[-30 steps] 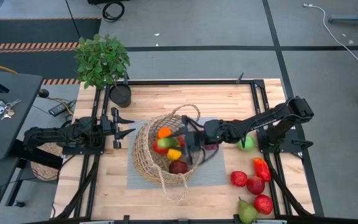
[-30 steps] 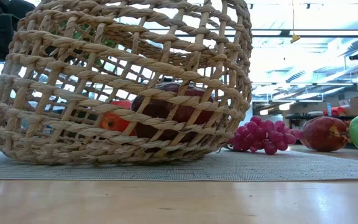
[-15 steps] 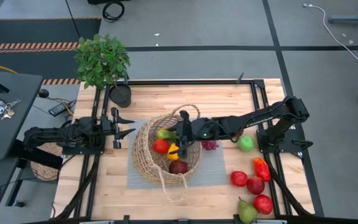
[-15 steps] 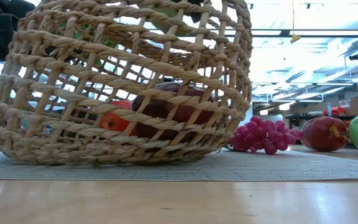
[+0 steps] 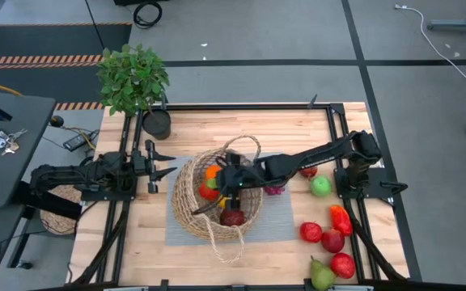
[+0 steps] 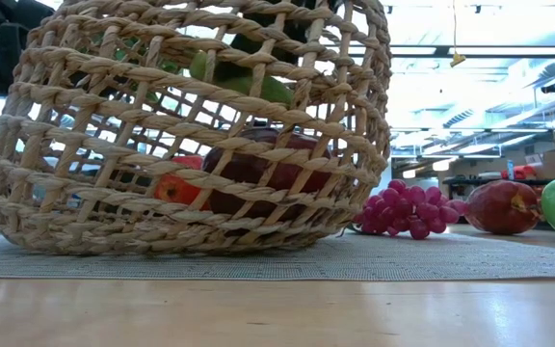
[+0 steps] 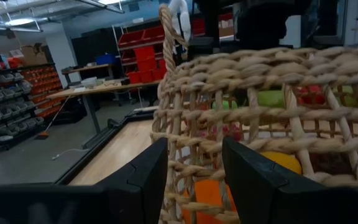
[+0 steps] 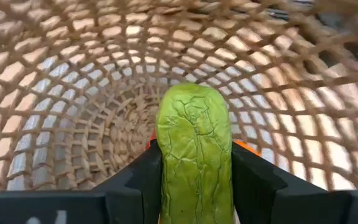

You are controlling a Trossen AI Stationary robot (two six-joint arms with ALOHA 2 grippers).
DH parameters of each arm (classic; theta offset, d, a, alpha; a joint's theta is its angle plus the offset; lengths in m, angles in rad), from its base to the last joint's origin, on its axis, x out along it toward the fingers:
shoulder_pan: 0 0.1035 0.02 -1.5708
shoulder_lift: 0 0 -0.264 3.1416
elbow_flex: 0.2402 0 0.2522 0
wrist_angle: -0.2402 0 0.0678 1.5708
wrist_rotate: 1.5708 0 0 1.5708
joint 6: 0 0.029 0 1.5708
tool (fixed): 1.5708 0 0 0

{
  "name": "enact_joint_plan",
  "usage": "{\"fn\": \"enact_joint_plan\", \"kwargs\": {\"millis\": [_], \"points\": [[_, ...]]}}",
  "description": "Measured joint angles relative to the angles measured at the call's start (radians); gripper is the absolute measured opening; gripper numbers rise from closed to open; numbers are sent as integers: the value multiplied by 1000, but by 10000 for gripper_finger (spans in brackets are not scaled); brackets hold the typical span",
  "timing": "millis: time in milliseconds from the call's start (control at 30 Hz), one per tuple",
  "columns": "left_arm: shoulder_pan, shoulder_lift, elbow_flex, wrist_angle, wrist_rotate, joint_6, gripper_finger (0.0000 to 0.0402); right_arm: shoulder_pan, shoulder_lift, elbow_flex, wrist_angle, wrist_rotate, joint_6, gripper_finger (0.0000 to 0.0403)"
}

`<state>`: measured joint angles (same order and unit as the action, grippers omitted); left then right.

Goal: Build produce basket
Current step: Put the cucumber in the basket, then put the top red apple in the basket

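The tan wicker basket (image 5: 217,198) stands on a grey mat (image 5: 277,222) at the table's middle. An orange (image 5: 211,172), a red fruit (image 5: 208,192) and a dark red apple (image 5: 233,217) lie in it. My right gripper (image 5: 219,184) reaches into the basket's mouth from the right and is shut on a long wrinkled green vegetable (image 8: 194,124). That vegetable also shows high inside the basket in the low view (image 6: 239,77). My left gripper (image 5: 162,166) is open beside the basket's left wall (image 7: 241,118), and I see no touch. My right gripper pinches the green vegetable between its two fingers, one on each long side (image 8: 166,171). The fingers lie along it and slant down from the table's right. Its free end (image 8: 191,99) points toward the basket's bottom. It hangs clear above the fruit inside.
To the basket's right lie purple grapes (image 5: 275,190), a green apple (image 5: 320,186), a red pepper (image 5: 341,218), red apples (image 5: 332,240) and a pear (image 5: 322,276). A potted plant (image 5: 133,77) stands at the far left corner. A smaller woven object (image 5: 59,212) sits left of the table.
My right gripper has carried the green vegetable toward the table's left, over the basket's rim and down inside. In the low view the vegetable has come down into sight behind the basket's upper wall. The basket and the fruit in it have stayed put.
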<state>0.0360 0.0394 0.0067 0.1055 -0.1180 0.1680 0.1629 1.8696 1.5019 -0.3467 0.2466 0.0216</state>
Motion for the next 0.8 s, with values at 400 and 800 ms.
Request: {"fn": "enact_joint_plan", "kwargs": {"millis": [400,800], "points": [[0,0,0,-5,0,0,160,-27,-34,0,-97,-7,-11,246],[0,0,0,-5,0,0,160,82,-307,-1,-303,-3,74,296]]}}
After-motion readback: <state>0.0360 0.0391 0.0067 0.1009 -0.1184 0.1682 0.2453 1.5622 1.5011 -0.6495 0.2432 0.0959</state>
